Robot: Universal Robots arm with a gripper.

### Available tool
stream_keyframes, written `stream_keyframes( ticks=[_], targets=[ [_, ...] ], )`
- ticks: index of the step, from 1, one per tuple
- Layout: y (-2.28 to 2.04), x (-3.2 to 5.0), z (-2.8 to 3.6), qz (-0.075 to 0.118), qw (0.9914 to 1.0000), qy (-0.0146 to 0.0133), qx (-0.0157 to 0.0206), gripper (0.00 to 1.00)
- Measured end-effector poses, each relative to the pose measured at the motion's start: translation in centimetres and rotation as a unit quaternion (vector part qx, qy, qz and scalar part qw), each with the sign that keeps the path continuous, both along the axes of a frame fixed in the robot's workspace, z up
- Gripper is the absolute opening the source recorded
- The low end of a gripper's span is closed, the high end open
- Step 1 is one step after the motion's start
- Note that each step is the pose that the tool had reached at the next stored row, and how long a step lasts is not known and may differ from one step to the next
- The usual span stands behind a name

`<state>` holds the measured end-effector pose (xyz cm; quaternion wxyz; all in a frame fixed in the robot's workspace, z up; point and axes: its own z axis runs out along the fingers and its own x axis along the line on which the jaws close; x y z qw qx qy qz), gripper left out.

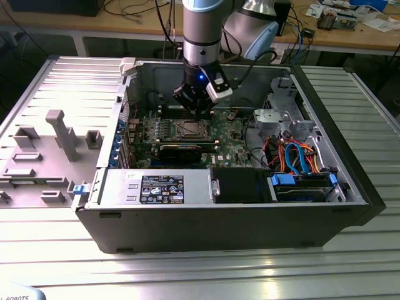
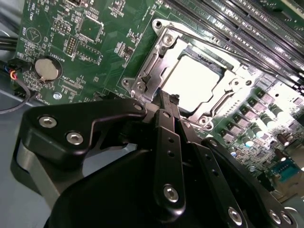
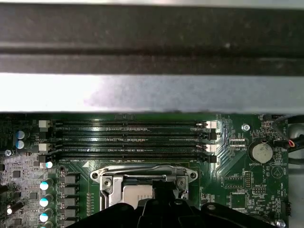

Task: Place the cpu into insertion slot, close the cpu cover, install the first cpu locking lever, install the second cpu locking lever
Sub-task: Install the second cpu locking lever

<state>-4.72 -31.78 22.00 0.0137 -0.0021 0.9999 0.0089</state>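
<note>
Open computer case (image 1: 350, 206) lies on the ribbed metal worktop (image 1: 200, 269). Inside, the green motherboard (image 1: 150, 132) with long black memory slots (image 3: 126, 140), a coin battery (image 3: 261, 152), and orange and blue cables (image 1: 294, 156) towards the exterior view's right.

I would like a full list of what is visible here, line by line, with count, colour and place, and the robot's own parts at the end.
computer case: one, dark grey, open, on the ribbed metal table.
motherboard: one, green, inside the case.
cpu: one, silver-grey, seated in the insertion slot.
cpu cover: one, silvery, lying flat around the cpu.
memory slots: a row, black, beside the socket.
coin battery: one, silver, on the motherboard.
graphics card: one, black, near the socket.
power supply: one, grey, at the case's front wall.
cables: several, blue and orange, at the exterior view's right.
grey fixture tray: one, at the exterior view's left.
gripper: one, black, tips at the cover's edge.
</note>
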Motion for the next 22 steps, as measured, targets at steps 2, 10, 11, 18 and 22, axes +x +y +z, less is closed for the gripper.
stream_keyframes(
  ticks=[2, 10, 11, 18, 22],
  targets=[
    [-0.07, 0.00, 0.00, 0.000, 1.00000, 0.0000, 0.0000, 0.11],
    [-0.09, 0.00, 0.00, 0.000, 1.00000, 0.0000, 0.0000, 0.11],
    [-0.09, 0.00, 0.00, 0.000, 1.00000, 0.0000, 0.0000, 0.11],
    [-0.09, 0.00, 1.14, 0.000, 1.00000, -0.0009, 0.0000, 0.11],
    [-0.08, -0.01, 1.54, 0.000, 1.00000, -0.0010, 0.0002, 0.11]
  ],
)
